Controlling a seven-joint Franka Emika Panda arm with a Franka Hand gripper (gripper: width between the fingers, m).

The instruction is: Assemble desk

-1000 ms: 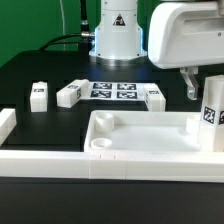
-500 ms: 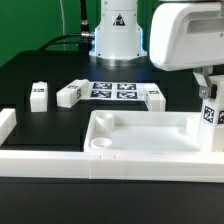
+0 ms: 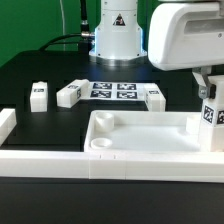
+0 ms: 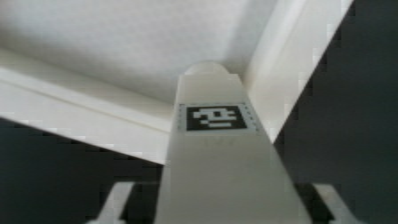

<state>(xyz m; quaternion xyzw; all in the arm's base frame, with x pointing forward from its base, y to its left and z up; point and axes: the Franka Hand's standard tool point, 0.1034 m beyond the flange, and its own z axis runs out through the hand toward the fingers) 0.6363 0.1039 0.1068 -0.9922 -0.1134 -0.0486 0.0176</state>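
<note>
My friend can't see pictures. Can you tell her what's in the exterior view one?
The robot's end effector grips an upright white leg at the exterior view's right, by the end of the white tray-like tabletop. Behind, three more legs lie on the black table beside the marker board.

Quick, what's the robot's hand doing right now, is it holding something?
The gripper: closed, fingers clamped on a small square white plastic leg with a black-white tag.
</note>
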